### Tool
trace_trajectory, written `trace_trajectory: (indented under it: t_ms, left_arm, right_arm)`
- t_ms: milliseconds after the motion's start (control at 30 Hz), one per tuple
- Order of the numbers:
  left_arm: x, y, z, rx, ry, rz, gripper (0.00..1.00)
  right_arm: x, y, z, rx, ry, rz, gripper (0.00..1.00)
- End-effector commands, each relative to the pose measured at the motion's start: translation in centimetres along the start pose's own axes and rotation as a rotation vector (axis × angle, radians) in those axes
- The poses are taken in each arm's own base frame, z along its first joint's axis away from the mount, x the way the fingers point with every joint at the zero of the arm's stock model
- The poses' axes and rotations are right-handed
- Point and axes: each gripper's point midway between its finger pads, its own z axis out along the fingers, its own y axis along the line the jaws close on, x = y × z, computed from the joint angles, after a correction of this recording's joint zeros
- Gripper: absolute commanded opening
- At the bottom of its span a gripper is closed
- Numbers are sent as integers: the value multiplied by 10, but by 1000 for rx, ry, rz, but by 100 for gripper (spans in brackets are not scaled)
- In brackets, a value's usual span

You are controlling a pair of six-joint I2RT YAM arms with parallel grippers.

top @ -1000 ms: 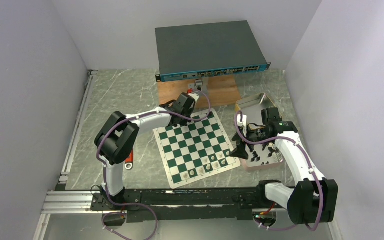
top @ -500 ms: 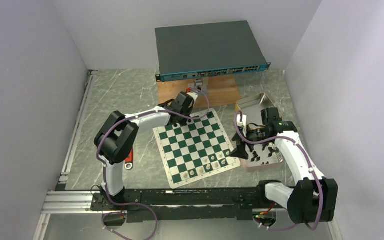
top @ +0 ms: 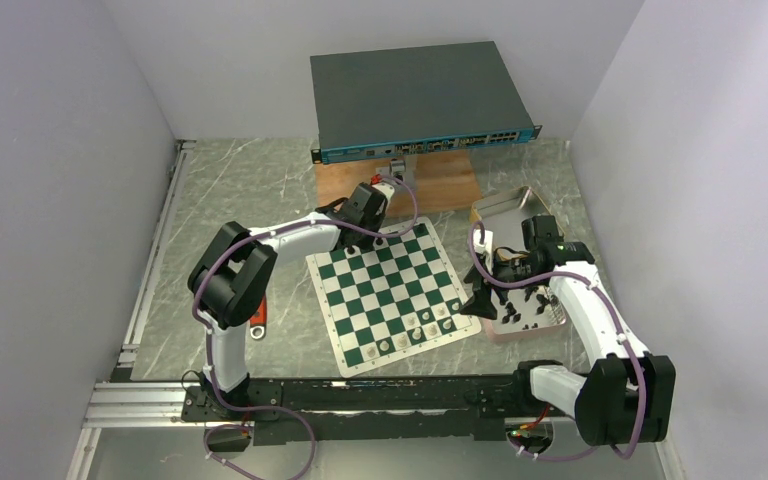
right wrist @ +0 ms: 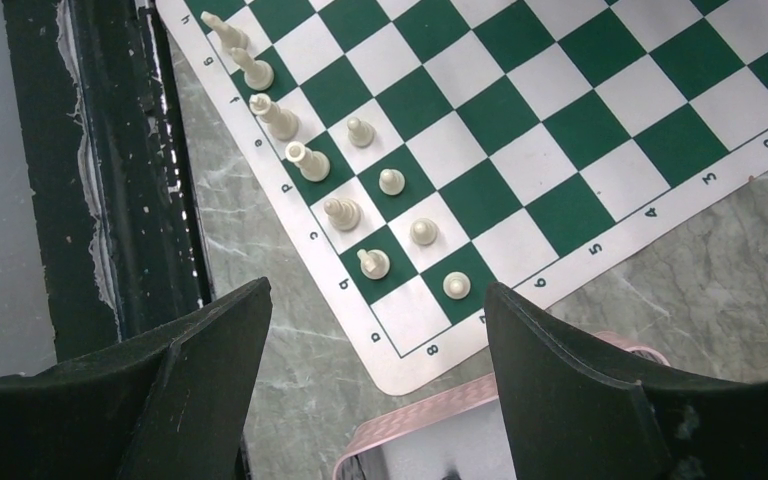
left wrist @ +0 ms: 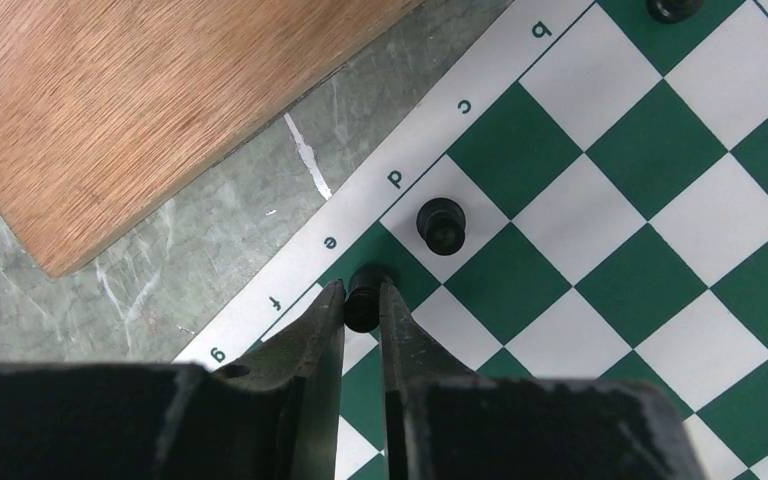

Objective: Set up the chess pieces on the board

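Left claw (left wrist: 362,292) pinches a black chessman (left wrist: 367,278) at the board's (left wrist: 650,270) far edge. A crooked release could tip it against the neighbouring piece (left wrist: 442,223). Right claw (right wrist: 378,295) gapes wide, empty.

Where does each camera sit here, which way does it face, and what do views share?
Top external: above and behind the bases, facing down onto the board; both whole arms show.
Left wrist: on the left arm, looking down at the board's lettered edge; left gripper, jaws shut on a black chess piece.
Right wrist: on the right arm, looking down at white pieces; right gripper, jaws open.
Shared: the board, in all three.
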Motion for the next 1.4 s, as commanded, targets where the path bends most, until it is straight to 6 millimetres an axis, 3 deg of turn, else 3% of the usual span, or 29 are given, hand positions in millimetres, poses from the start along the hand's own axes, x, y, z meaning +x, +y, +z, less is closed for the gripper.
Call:
trace_trajectory:
  t_ms: [0,1367]
  left_arm:
    - [-11,-4,1,23,-35,-28,13]
    - [-7,3,-2,6,-4,3,14]
  right_arm:
    - [-13,-2,-4,-4,-27,-39,80]
    - [-12,-1,-3,-16,-26,-36,80]
